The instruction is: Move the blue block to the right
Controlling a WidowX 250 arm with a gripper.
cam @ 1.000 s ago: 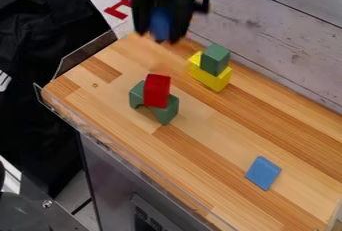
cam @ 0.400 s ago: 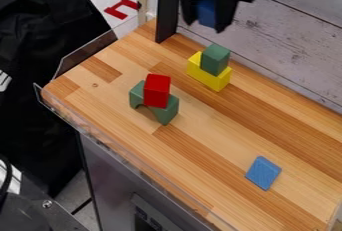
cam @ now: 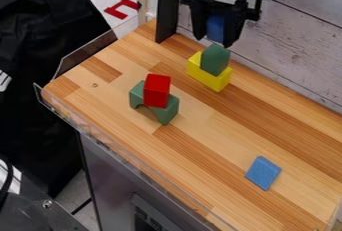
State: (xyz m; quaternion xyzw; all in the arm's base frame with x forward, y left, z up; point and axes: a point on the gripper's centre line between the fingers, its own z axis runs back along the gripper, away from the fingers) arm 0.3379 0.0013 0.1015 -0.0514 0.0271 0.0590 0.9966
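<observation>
Blue block (cam: pixel 215 26) is in the black gripper (cam: pixel 215 40), with one finger on each side of it. The fingers (cam: pixel 234 26) look squeezed onto it, and its low end pokes down between them. It hangs up off the table, so I think the job now is to set it down on the green block.

Just under the fingertips in the view is a green block (cam: pixel 214 60), sitting on a yellow block (cam: pixel 219 81). I can't tell how big the gap is. A bump could knock the green one off, so the fingers should go down gently next, to set the blue block on it. Behind the fingers is a gray wall (cam: pixel 304 35), and the fingers should not rub on it.

Lower and left of the fingers, a red block (cam: pixel 157 91) sits on a green arch (cam: pixel 170 113). Going down should miss that pile.

Far off, low and right of the fingers, a flat blue block (cam: pixel 263 173) lies on the wood table (cam: pixel 200 142). The held one should not land on top of it.

Go slow, with a firm squeeze. Bring the block straight down, let it touch the top of the green block, then let go softly and lift straight up so it won't tip.
</observation>
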